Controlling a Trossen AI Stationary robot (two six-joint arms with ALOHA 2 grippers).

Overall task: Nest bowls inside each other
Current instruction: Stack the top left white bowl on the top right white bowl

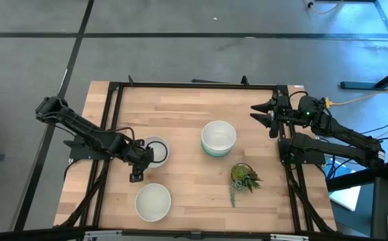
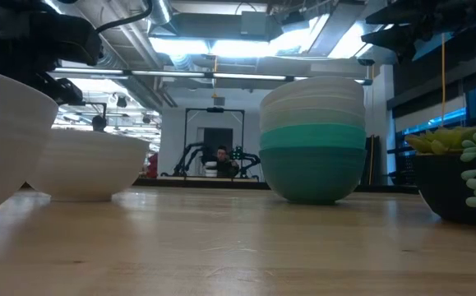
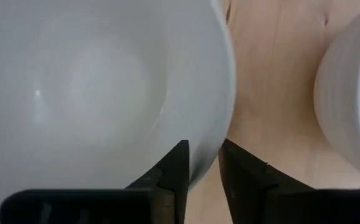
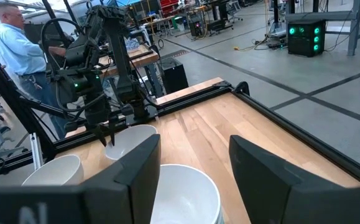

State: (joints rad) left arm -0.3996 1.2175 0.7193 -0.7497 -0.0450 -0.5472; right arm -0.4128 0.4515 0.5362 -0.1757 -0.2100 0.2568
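A white bowl (image 1: 157, 148) sits on the table's left half, and my left gripper (image 1: 139, 159) is at its near-left rim, closing on it. A second white bowl (image 1: 153, 201) stands alone near the front edge. A stack of nested bowls (image 1: 218, 138), white over mint and teal (image 2: 312, 140), stands at the centre. My right gripper (image 1: 266, 114) hovers open above the table's far right, touching nothing. In the low view the bowl at my left gripper appears to rest on the table. My left gripper is closing on the white bowl's rim (image 3: 209, 146), one finger (image 3: 176, 171) inside the bowl and one (image 3: 245, 180) outside. The fingers come from above, pointing down, as the right wrist view shows (image 4: 110, 134). The bowl stays upright, its base apparently on the table.
A small spiky green plant (image 1: 244, 178) in a dark pot stands right of centre, near the front. A black frame (image 1: 194, 86) runs round the table. Bare wood lies between the stack and the left bowls. A person (image 4: 18, 43) stands beyond the table's left side.
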